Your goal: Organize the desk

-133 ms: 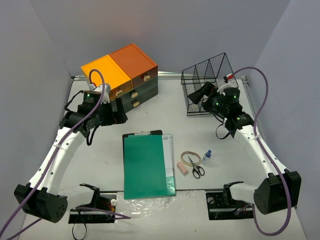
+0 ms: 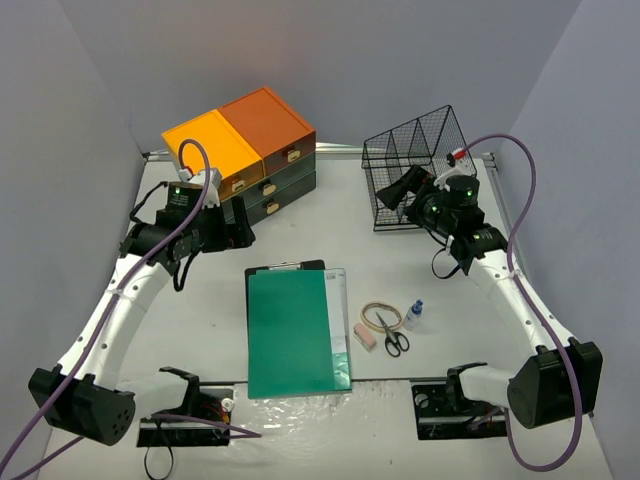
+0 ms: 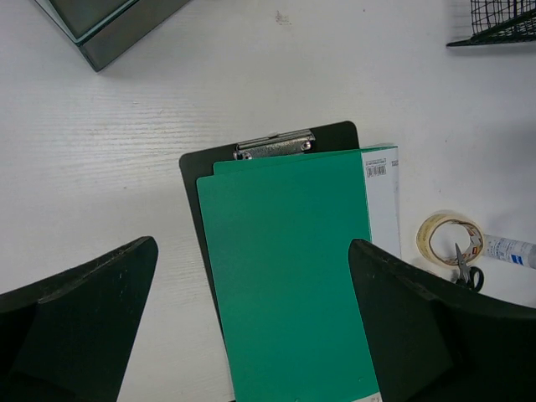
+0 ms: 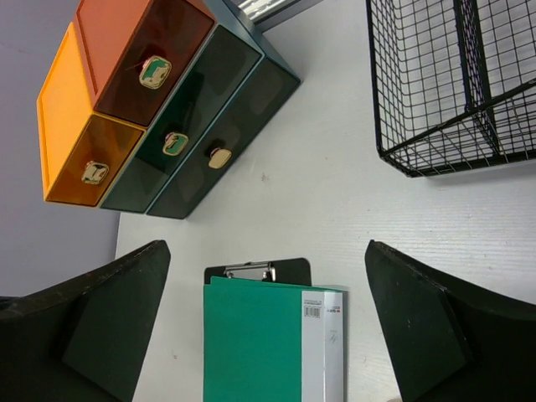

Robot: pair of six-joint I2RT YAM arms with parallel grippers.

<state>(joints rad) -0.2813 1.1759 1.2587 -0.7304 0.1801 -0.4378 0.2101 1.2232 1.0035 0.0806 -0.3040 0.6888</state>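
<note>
Barcode label [image 3: 378,170] on green folder [image 3: 285,276] is illegible.

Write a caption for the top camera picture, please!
Left gripper and right gripper hover open above a desk with a green folder, drawers and basket.

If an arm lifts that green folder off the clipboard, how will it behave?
The green folder looks thin and wide, so gripped by one edge it would probably sag. It lies flat on the black clipboard, so a sideways push likely slides it rather than tips it. Flush edges may be hard to pinch.
</note>
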